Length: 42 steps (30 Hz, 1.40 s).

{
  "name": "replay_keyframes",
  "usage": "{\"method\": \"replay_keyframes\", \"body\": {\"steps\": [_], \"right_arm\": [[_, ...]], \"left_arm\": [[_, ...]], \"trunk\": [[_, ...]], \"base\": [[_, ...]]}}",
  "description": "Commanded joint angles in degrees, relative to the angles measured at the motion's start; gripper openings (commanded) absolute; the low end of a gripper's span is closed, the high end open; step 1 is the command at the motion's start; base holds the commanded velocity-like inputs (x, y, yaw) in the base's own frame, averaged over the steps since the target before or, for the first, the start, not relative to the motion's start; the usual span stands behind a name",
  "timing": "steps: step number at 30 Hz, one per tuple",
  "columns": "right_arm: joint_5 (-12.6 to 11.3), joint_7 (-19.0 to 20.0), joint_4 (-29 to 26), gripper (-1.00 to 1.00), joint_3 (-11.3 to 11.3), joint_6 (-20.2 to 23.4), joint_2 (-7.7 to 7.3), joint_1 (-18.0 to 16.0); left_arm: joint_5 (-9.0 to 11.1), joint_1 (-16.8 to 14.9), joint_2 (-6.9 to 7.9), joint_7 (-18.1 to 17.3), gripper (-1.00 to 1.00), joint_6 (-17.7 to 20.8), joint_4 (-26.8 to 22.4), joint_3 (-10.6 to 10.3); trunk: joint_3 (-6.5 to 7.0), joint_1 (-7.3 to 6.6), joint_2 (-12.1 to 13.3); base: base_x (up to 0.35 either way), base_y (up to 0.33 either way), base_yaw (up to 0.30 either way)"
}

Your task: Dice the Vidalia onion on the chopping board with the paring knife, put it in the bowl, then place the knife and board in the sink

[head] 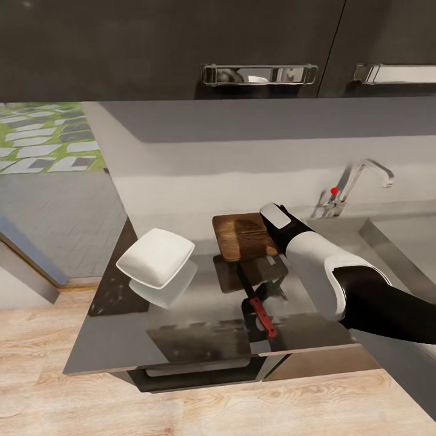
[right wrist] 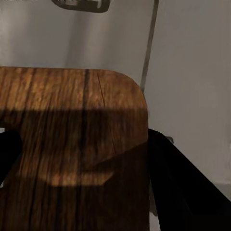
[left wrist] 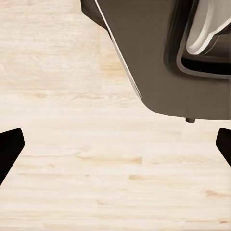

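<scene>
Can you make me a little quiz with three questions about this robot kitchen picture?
1. True or false: the paring knife lies on the countertop, nearer the front edge than the chopping board.
2. Which is beside the chopping board, on its window side? A) a kettle B) the bowl C) a mug
3. Fill in: the right gripper hangs over the ____.

Key: 1 true. 2 B. 3 chopping board.
</scene>
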Motion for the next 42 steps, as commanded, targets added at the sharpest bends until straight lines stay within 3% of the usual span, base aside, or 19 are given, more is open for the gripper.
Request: {"method": "replay_keyframes", "body": {"steps": [1, 42], "right_arm": [[-0.35, 0.15, 0.00, -1.00, 0.01, -0.80, 0.01, -0.04], [-0.01, 0.22, 2.42, -1.00, 0.23, -6.20, 0.01, -0.04]], "left_arm": [[0.36, 0.04, -0.04, -0.03, 1.00, -0.06, -0.10, 0.12], [0.36, 0.04, -0.04, -0.03, 1.00, -0.07, 0.47, 0.12]], "trunk": [[-0.09, 0.03, -0.10], [-0.09, 0.03, -0.10]], "base": [[0.001, 0.000, 0.000], [0.027, 0.000, 0.000]]}}
